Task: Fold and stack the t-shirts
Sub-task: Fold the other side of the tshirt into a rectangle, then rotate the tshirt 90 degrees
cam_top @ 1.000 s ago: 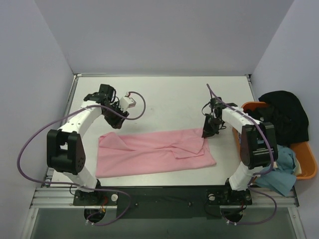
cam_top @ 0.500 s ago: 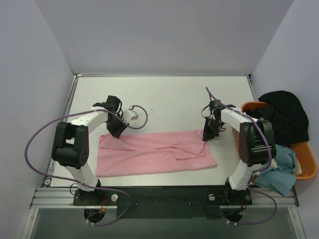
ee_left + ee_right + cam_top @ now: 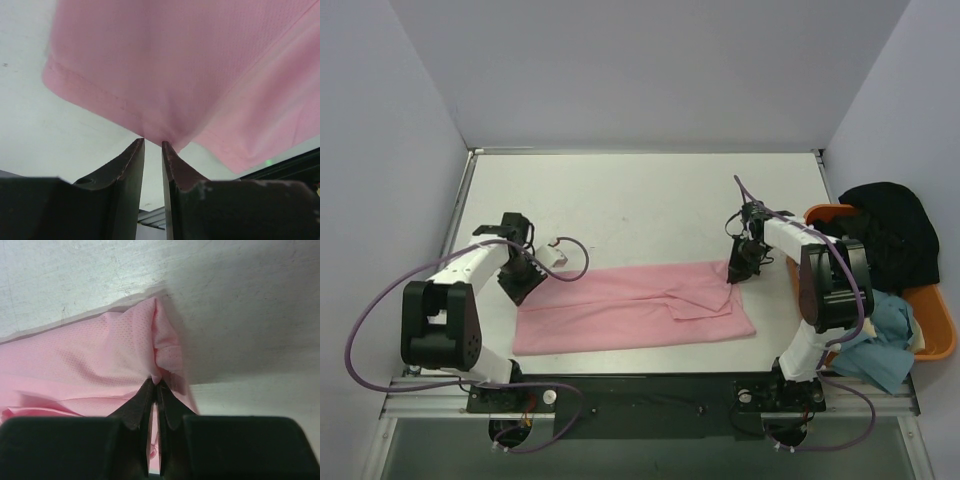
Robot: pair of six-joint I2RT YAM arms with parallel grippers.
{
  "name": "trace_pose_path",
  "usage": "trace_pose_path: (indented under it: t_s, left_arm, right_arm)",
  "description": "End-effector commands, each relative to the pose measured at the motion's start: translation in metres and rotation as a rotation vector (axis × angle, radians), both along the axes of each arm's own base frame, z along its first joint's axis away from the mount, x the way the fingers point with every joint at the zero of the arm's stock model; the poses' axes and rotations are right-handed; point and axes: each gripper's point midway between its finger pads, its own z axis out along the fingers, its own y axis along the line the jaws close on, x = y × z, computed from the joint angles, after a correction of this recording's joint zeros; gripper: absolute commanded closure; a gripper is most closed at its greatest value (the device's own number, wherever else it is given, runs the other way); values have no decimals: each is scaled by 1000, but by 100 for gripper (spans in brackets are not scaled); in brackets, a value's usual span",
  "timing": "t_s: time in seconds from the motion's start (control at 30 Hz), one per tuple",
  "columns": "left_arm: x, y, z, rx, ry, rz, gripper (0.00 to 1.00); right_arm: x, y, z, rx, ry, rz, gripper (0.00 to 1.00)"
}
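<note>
A large light pink t-shirt point(image 3: 620, 315) lies flat as a long band across the near half of the table. My left gripper point(image 3: 520, 288) is at the middle of its left edge. In the left wrist view the jaws stand narrowly apart, and the cloth point(image 3: 190, 60) comes to a point just beyond the tips of the gripper point(image 3: 153, 142). My right gripper point(image 3: 735, 274) is at the shirt's far right corner. In the right wrist view it point(image 3: 156, 382) is shut on a fold of pink cloth point(image 3: 90, 365).
An orange tub point(image 3: 938, 335) stands at the right table edge. A black t-shirt point(image 3: 892, 228) is draped over its far end and a light blue one point(image 3: 882, 345) hangs over its near end. Grey walls enclose the table.
My left gripper has moved left and towards the near edge, down to the middle of the shirt's left edge. My right gripper has hardly moved and keeps its hold.
</note>
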Motion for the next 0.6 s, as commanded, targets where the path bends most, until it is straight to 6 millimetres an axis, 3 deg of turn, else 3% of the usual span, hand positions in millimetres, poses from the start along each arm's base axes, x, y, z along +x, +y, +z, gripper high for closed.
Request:
trace_pose_path:
  t_s: [0.0,0.07,0.13,0.27,0.33,0.43,0.5,0.57]
  left_arm:
    - [18,1,20,3,-51,-6,68]
    - [43,-8,35,-39,-109,24,66]
    - [64,-10,42,-48,-144,61,64]
    - [99,-8,40,-71,-204,159,58]
    - [109,-5,34,-74,-217,188,54]
    - [116,-9,24,-94,-216,193,48]
    - [122,-8,18,-92,-220,220,48]
    - [123,-10,15,-100,-221,242,47]
  right_arm:
    - [0,-7,3,-30,16,3,97]
    - [2,-13,9,-63,13,3,86]
    - [5,-22,20,-115,3,-3,66]
    - [2,-41,46,-217,-26,-6,57]
    - [-6,-42,68,-220,-60,3,57]
    - [-25,-41,83,-245,-74,19,57]
    - [-48,-32,84,-241,-66,36,63]
    - [-72,-18,76,-219,-48,52,77]
